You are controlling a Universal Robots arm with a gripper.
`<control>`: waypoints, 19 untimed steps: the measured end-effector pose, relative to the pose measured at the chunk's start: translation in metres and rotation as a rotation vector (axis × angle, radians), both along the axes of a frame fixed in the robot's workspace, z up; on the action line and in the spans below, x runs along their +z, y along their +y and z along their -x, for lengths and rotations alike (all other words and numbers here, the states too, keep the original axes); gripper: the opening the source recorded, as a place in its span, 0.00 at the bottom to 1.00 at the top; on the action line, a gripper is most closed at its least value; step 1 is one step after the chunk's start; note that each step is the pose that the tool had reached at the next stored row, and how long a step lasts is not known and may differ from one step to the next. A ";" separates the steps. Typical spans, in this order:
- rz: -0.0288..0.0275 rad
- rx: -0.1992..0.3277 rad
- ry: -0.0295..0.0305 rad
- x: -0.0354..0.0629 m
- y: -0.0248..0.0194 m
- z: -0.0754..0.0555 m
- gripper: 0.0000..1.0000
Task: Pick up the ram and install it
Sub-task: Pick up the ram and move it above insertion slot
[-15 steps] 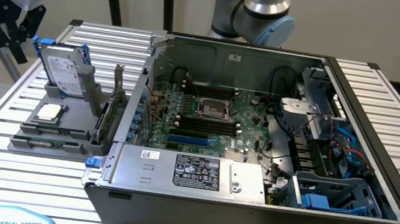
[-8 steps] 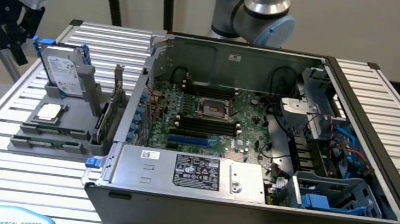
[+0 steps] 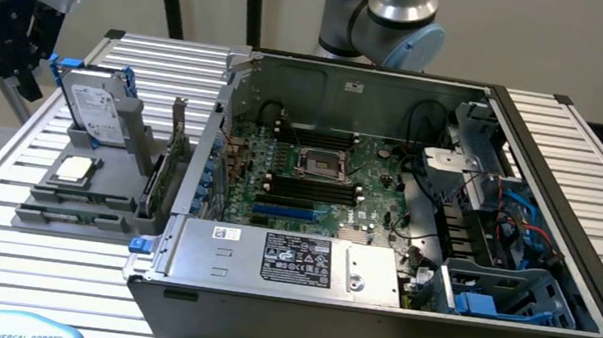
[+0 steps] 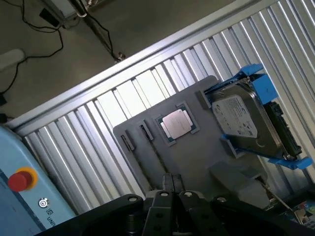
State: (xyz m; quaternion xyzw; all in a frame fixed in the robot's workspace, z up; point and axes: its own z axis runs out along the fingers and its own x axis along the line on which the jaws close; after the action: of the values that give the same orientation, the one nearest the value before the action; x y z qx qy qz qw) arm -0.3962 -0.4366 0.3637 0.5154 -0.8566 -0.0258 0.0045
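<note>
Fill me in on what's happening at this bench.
A robot arm's black gripper hovers shut and empty by the grey parts holder, which stands beside the open dark computer case. The long thin green ram stick lies in the holder, untouched, along with a square silver processor chip and a blue-framed hard drive. Nothing has been picked up yet.

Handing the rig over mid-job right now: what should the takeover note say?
Gripper: shut, holding nothing, above the grey holder tray.
Ram: lying in its groove at the tray's near end in the exterior view, untouched.
Motherboard memory slots: dark, no green stick seen in them.
Done: nothing yet.
Left: pick up the ram and install it.
</note>
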 end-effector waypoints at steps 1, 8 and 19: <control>0.0000 0.018 0.0000 -0.0005 0.0000 0.000 0.11; 0.0001 0.145 0.0000 -0.0061 0.0000 0.000 0.11; 0.0075 0.301 0.0006 -0.0194 0.0000 -0.004 0.11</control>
State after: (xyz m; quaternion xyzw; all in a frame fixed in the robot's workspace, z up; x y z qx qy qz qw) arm -0.3925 -0.4366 0.3444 0.6381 -0.7696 -0.0218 0.0104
